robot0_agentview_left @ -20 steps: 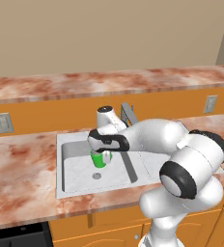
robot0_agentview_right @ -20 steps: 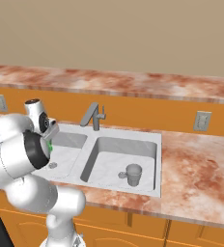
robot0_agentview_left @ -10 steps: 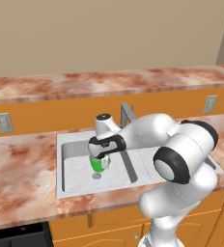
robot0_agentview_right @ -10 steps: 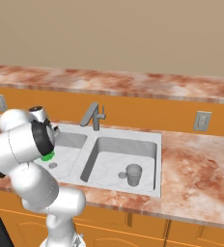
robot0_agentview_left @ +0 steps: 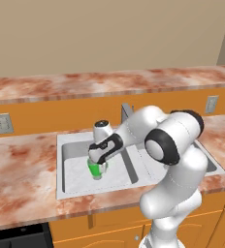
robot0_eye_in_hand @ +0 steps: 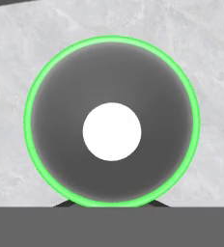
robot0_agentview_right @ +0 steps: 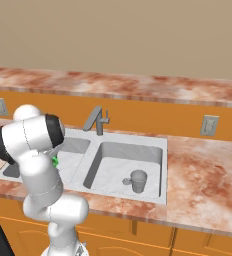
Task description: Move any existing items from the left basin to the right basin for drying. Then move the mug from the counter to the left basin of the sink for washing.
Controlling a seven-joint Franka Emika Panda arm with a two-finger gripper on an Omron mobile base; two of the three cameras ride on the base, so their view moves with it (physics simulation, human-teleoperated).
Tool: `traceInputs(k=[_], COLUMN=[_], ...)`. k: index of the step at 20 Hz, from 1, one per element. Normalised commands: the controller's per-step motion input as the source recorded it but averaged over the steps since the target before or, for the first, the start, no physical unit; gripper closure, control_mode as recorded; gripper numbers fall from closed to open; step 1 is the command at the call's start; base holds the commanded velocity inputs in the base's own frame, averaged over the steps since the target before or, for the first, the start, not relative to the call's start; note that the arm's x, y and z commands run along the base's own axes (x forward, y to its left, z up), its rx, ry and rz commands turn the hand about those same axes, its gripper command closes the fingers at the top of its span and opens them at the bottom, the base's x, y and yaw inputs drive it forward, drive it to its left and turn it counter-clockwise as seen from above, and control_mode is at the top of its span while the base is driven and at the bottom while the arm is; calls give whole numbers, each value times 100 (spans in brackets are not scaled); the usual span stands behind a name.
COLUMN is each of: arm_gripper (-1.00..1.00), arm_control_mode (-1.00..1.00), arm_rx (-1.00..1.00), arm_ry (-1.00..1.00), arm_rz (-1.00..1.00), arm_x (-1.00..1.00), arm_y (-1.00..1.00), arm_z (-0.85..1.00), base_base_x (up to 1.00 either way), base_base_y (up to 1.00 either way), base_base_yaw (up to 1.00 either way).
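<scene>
Down in the left basin (robot0_agentview_left: 75, 169), the gripper (robot0_agentview_left: 97, 165) is clamped tight on the green mug (robot0_agentview_left: 97, 170), whose open mouth lies directly beneath the hand.

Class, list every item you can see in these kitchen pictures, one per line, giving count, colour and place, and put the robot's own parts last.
mug: one, bright green, upright in the left basin, held by the tool.
cup: one, grey, standing in the right basin.
left basin: one, light grey.
right basin: one, light grey.
faucet: one, grey, behind the sink.
counter: reddish-brown marbled, around the sink.
wall outlets: grey, on orange backsplash.
tool: one, dark, shut on the mug.
</scene>
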Motion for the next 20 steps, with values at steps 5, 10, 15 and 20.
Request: traceInputs(k=[5, 10, 15, 20], arm_gripper=[100, 100, -100, -100], arm_control_mode=[-100, -100, -100, -100], arm_rx=[0, 0, 0, 0], arm_ry=[0, 0, 0, 0], arm_rz=[0, 0, 0, 0], arm_x=[25, 12, 1, 0], arm_y=[20, 12, 2, 0], arm_z=[-34, -29, -18, 1], base_base_x=[0, 0, 0, 0], base_base_y=[0, 0, 0, 0], base_base_yaw=[0, 0, 0, 0])
